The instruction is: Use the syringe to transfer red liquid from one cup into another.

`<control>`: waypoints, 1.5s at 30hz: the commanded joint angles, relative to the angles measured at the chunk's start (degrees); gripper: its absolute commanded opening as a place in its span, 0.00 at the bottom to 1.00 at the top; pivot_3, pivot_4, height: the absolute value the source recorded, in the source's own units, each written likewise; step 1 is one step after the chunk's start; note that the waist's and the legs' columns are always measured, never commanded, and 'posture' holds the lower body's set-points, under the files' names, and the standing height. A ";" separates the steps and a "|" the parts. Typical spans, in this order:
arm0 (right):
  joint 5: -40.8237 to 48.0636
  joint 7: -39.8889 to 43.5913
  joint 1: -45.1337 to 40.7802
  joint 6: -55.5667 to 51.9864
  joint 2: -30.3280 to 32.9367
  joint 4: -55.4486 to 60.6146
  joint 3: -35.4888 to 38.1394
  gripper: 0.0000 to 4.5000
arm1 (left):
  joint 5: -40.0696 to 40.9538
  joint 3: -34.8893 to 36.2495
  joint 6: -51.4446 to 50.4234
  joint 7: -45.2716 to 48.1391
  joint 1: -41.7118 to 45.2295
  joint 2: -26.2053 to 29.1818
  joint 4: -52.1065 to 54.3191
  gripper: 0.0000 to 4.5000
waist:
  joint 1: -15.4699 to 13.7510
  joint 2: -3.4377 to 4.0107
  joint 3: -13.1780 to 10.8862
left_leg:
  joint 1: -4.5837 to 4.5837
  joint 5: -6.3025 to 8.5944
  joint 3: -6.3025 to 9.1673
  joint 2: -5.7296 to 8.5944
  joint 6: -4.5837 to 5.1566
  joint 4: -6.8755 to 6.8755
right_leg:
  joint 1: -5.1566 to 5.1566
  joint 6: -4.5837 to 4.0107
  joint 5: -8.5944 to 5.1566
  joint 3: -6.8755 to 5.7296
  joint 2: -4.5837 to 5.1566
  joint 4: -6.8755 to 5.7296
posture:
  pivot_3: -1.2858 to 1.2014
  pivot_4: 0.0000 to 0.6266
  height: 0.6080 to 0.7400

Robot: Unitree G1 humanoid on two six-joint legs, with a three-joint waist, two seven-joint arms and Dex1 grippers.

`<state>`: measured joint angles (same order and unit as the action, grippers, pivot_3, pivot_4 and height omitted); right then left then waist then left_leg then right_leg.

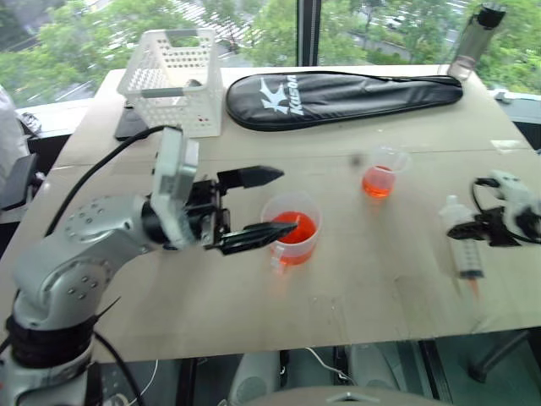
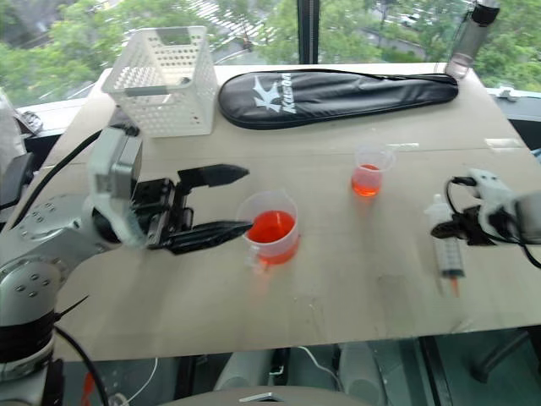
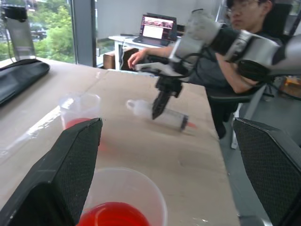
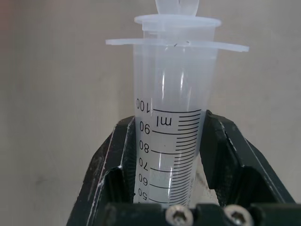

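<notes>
The syringe (image 1: pixel 463 245) lies level, low over the table at the right, with its orange-stained nozzle toward the front edge. My right gripper (image 1: pixel 486 224) is shut on its clear barrel (image 4: pixel 171 117) near the flange. Whether it still touches the table I cannot tell. The wide handled cup (image 1: pixel 292 230) stands mid-table and holds red liquid (image 1: pixel 296 227). My left gripper (image 1: pixel 283 201) is open and level, and its fingertips are in the air well above the cup. The smaller spouted cup (image 1: pixel 382 173) stands farther back to the right, with a little red liquid in it.
A white perforated basket (image 1: pixel 173 80) and a black racket bag (image 1: pixel 338 97) lie along the far edge, and a bottle (image 1: pixel 478 38) stands at the far right corner. In the left wrist view a person (image 3: pixel 235 28) sits beyond the table by a laptop (image 3: pixel 157 26).
</notes>
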<state>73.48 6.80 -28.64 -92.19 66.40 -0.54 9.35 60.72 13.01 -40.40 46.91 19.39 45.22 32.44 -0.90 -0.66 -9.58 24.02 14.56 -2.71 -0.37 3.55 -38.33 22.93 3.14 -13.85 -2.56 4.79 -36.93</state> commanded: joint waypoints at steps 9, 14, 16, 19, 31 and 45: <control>23.24 -4.27 -4.44 31.01 -13.57 34.71 11.46 0.33 | -5.49 0.50 2.44 -10.20 11.28 -7.87 -14.09 1.00 | 1.04 -0.31 -0.03 | -0.27 0.01 -0.08 -0.21 0.01 -0.12 | -0.18 0.13 0.06 0.22 -0.25 0.00 | 0.52 0.24 0.88; -0.71 8.34 -10.36 42.34 -25.98 37.87 -4.26 0.33 | -9.51 2.31 4.04 -13.24 14.93 -8.67 -19.68 1.00 | 0.94 -0.37 -0.03 | -0.19 -0.12 -0.03 -0.20 -0.20 -0.18 | -0.15 0.17 0.13 0.27 -0.31 -0.02 | 0.52 0.24 0.88; -8.88 12.72 -10.20 47.69 -30.25 35.90 -9.33 0.33 | -10.38 2.42 4.33 -13.32 14.90 -8.77 -19.74 1.00 | 0.92 -0.38 -0.03 | -0.17 -0.12 -0.05 -0.17 -0.22 -0.17 | -0.14 0.18 0.13 0.26 -0.26 0.00 | 0.52 0.24 0.88; -16.96 18.17 -10.34 53.93 -36.48 30.85 -14.24 0.33 | -10.37 2.85 3.60 -13.86 14.25 -8.60 -18.37 1.00 | 0.90 -0.38 -0.03 | 0.10 -0.13 -0.07 -0.07 -0.23 -0.11 | 0.13 0.19 0.13 0.27 -0.14 0.04 | 0.52 0.24 0.88; -29.21 27.36 -6.12 60.36 -45.44 24.19 -20.07 0.32 | -9.44 3.10 -0.71 -14.16 14.46 -4.55 -14.94 1.00 | 1.24 -0.43 0.00 | 0.65 -0.15 0.03 -0.04 -0.26 -0.21 | 0.64 0.19 0.14 0.11 -0.10 -0.12 | 0.52 0.24 0.88; -43.46 35.63 0.58 72.44 -50.98 16.31 -25.03 0.32 | -11.94 -2.27 -1.86 -0.65 18.37 3.54 -13.32 1.00 | 1.52 -0.44 0.00 | 0.59 -0.18 0.02 -0.01 -0.30 -0.23 | 0.65 0.19 0.14 0.12 -0.12 -0.22 | 0.52 0.24 0.88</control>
<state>31.14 41.14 -28.46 -22.26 15.90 14.95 -15.43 50.26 11.28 -44.15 43.78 36.03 47.59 17.61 0.62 -1.10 -9.58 24.60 14.38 -2.68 -0.38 3.24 -38.56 23.57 3.33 -13.71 -2.45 4.66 -37.15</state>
